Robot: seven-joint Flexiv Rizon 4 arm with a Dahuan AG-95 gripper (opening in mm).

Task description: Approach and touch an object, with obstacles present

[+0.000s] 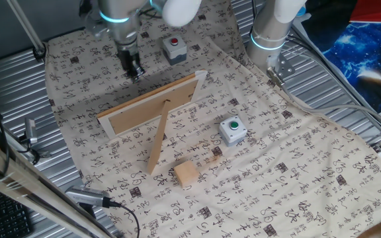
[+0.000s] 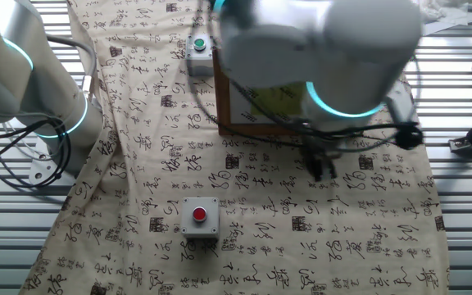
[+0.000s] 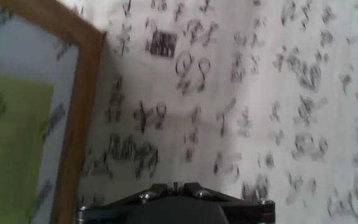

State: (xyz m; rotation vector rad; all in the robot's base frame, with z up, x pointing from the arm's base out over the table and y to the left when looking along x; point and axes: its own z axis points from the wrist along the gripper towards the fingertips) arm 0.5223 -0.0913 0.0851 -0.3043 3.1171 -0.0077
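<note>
The picture frame (image 1: 154, 104) stands propped on its leg between gripper (image 1: 133, 69) and wooden cube (image 1: 186, 173). The gripper hangs on the frame's glazed side, near its upper-left end; the cube rests on the cloth on the back side, just beyond the foot of the prop leg (image 1: 159, 142). A straight path crosses the frame (judged impassable). The green-button box (image 1: 232, 130) sits beyond the frame's right end. The fingers appear close together with nothing held, though their exact gap cannot be told.
</note>
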